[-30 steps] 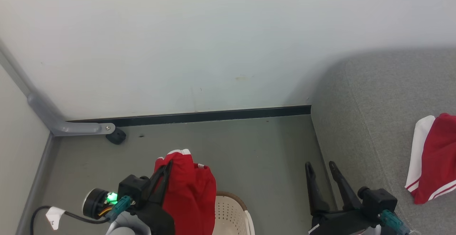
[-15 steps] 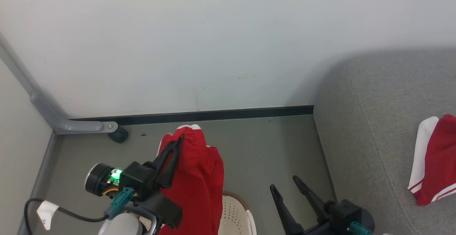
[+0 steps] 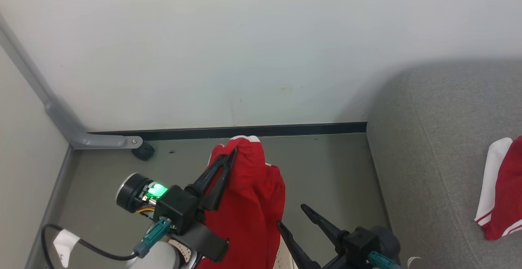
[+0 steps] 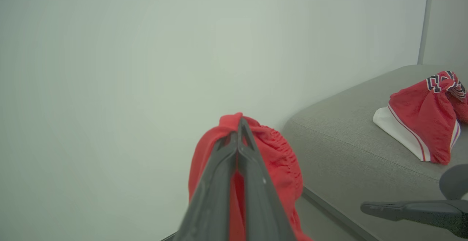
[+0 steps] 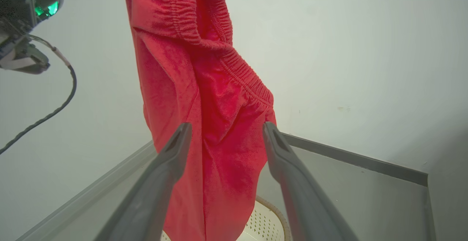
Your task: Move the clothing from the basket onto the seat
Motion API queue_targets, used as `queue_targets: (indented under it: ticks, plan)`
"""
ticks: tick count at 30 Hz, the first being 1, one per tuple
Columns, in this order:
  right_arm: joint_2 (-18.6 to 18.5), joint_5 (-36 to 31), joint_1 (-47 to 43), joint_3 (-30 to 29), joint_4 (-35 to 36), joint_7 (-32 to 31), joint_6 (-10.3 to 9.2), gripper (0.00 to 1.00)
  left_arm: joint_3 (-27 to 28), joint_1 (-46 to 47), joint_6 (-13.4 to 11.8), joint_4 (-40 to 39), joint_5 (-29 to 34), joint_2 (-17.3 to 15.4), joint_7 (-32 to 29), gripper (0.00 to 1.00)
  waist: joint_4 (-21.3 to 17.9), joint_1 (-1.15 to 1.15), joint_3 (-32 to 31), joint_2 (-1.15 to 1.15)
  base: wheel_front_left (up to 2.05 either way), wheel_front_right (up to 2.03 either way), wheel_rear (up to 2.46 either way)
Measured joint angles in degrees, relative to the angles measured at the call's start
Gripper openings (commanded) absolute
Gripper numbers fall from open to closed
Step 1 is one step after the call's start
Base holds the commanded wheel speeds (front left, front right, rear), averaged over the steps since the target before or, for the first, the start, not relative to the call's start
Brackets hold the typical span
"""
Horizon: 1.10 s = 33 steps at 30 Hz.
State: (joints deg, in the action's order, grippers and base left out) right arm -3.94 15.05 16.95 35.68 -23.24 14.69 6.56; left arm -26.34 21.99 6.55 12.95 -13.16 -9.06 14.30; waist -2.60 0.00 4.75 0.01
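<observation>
My long dark-grey tapered fingers (image 3: 222, 179) | black boxy wrist block (image 3: 177, 207), green light (image 3: 157, 189) | teal plug (image 3: 153, 234) | black cable (image 3: 94, 251), white tag (image 3: 65, 246) | pale rounded forearm (image 3: 163, 259)

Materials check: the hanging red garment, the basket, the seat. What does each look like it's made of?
Red garment: soft matte fabric, probably knit or terry; fuzzy nap, gathered elastic waistband, limp drape.
Basket: looks like cream moulded plastic, smooth, regular punched holes; brown rim looks woven, maybe moulded too.
Seat: grey upholstery cloth, matte, fine speckled weave, stitched seam.
</observation>
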Motion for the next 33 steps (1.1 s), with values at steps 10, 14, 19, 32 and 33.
queue_targets:
  ticks: [10, 14, 19, 32, 33]
  plan:
    - [0.16, 0.13, 2.69, 2.2, -3.89, 0.0, 0.08, 1.0, -4.04, 2.74, 0.09, -1.69, 0.64, 2.14, 0.01, 0.0, 1.78, 0.0, 0.23, 0.0, 0.0, 0.0, 0.0]
    - [0.18, 0.68, 3.62, 3.83, -5.57, 0.0, 0.12, 1.0, -5.53, 3.42, 0.52, -2.3, 0.73, 2.38, 0.01, 0.0, 2.25, 0.0, 0.01, 0.0, 0.0, 0.0, 0.0]
    - [0.18, 3.92, 5.31, 6.83, -5.61, 0.0, 0.26, 1.0, -8.0, 3.56, 0.53, -3.32, 0.75, 3.18, 0.01, 0.0, 2.48, 0.0, -0.17, 0.0, 0.0, 0.0, 0.0]
    - [0.18, 10.2, 7.83, 8.57, -8.26, 0.0, -5.68, 1.0, -12.63, 3.55, 0.59, -5.53, 1.22, 3.86, 0.01, 0.0, 4.1, 0.0, -0.42, 0.0, 0.0, 0.0, 0.0]
    - [0.18, 10.44, 8.0, 8.59, -8.59, 0.0, -6.22, 1.0, -12.63, 3.55, 0.59, -5.86, 1.22, 3.83, 0.01, 0.0, 4.25, 0.0, -0.33, 0.0, 0.0, 0.0, 0.0]
